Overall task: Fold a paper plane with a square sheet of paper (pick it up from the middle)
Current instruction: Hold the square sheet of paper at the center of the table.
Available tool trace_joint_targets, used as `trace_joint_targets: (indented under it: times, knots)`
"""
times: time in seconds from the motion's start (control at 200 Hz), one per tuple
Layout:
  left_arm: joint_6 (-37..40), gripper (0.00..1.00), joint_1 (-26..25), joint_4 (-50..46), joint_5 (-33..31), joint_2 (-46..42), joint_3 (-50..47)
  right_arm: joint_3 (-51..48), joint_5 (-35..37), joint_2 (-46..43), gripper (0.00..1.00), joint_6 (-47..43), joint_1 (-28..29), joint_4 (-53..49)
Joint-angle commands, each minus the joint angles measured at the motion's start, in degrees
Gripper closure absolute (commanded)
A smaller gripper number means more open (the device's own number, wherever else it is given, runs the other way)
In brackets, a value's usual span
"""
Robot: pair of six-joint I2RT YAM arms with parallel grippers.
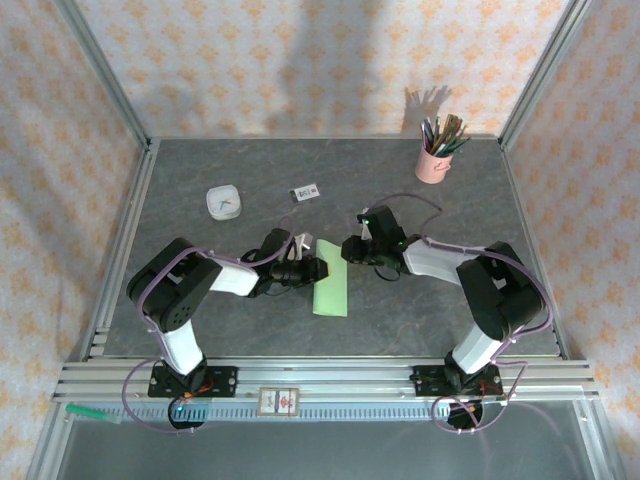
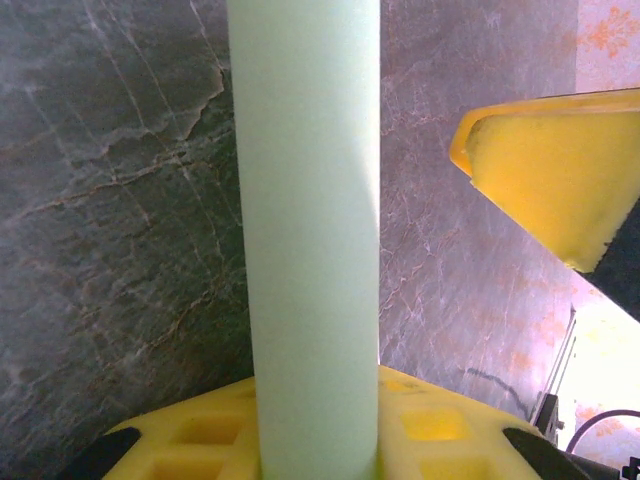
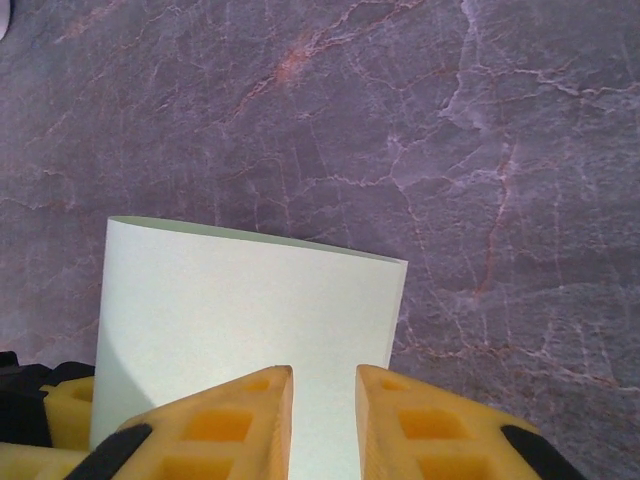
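The square sheet of paper (image 1: 331,285) is pale green and lies doubled over as a narrow upright strip at the table's middle. My left gripper (image 1: 306,263) is at the strip's upper left edge. In the left wrist view the paper (image 2: 310,200) rises as a curved band from between the two yellow fingers (image 2: 440,425), so the left gripper (image 2: 318,400) is shut on it. My right gripper (image 1: 350,249) is at the strip's upper right. In the right wrist view its fingertips (image 3: 324,375) stand narrowly apart above the flat paper (image 3: 240,300), with nothing between them.
A pink pencil cup (image 1: 435,160) stands at the back right. A small white dish (image 1: 223,202) and a small printed card (image 1: 305,192) lie behind the left arm. Metal frame rails (image 1: 140,210) border the dark stone-patterned table (image 1: 450,210).
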Motion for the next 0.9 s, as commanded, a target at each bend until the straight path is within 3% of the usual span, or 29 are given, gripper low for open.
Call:
trace_joint_targets:
  times: [0.0, 0.896]
  knots:
    - [3.0, 0.72, 0.5, -8.3, -8.3, 4.0, -0.8, 0.4, -2.8, -0.9, 0.78, 0.7, 0.3, 0.8]
    - [3.4, 0.73, 0.2, -9.9, -9.3, 4.6, -0.4, -3.5, -6.5, -0.7, 0.87, 3.2, 1.2, 1.3]
